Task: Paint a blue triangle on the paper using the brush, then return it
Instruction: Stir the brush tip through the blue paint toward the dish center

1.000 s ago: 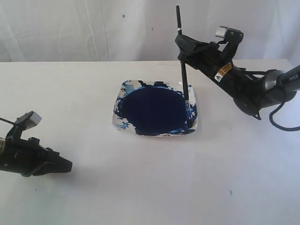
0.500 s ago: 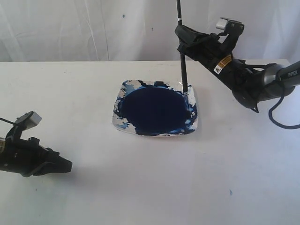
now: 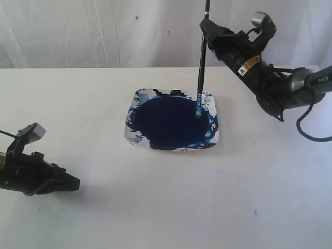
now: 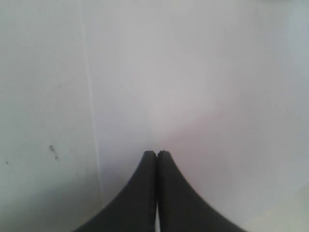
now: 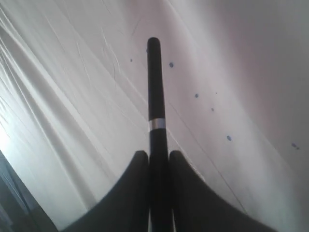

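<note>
The right arm reaches in from the far right, its forearm sloping up toward the middle. The right gripper [image 3: 208, 30] hangs high above the dish's [image 3: 130, 133] far right corner. Its jaws are clamped narrowly on the brush [image 3: 202, 62], one finger pressed to each side of the handle. The brush stands almost upright and leans slightly. Its upper end runs out of the top of the exterior view, and its tip points down at the right edge of the paint [image 3: 171, 122]. Whether the tip touches the paint cannot be told.

The left arm lies low at the near left. The left gripper [image 3: 71, 183] is just above the table [image 3: 270, 176] and points right. Its two black curved fingertips are pressed together with nothing between them.

The brush handle is a thin, smooth, straight black rod. In the right wrist view a narrow silver band circles it just beyond the fingers. Its lower part is smeared light blue above a dark tip.

The dish is clear and squarish with rounded corners. It holds a round dark-blue pool, and its rim is streaked with lighter blue and white patches. The table is matte white. A creased white cloth [image 3: 78, 31] hangs behind it, with a few small blue specks.
</note>
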`<state>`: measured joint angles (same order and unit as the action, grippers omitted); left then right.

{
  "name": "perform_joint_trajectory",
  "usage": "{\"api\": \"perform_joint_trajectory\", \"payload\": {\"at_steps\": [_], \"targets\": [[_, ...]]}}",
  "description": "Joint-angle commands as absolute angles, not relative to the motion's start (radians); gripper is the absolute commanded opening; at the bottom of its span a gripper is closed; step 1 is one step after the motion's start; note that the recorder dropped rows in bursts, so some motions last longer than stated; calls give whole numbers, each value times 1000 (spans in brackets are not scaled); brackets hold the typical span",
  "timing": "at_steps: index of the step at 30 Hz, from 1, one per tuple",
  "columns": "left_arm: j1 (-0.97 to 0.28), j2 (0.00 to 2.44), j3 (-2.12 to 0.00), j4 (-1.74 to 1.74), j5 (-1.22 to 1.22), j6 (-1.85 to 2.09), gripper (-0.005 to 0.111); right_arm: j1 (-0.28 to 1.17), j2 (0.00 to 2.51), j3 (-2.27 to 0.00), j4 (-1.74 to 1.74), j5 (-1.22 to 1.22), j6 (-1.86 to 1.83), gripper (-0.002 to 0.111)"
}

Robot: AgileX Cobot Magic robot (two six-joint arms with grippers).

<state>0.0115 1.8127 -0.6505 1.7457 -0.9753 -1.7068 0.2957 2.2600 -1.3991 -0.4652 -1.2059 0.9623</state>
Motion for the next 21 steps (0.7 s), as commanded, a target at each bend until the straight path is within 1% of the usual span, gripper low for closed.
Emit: {"api": "perform_joint_trajectory", "payload": {"at_steps": [1,21], "targets": [[10,1809,-641,1744,-971,-1700,0,310,2247,-1411,-450,-1221,1024,0],[10,1809,-641,1744,-971,-1700,0,529,2247,-1422,-439,-1221,1025,0]]}}
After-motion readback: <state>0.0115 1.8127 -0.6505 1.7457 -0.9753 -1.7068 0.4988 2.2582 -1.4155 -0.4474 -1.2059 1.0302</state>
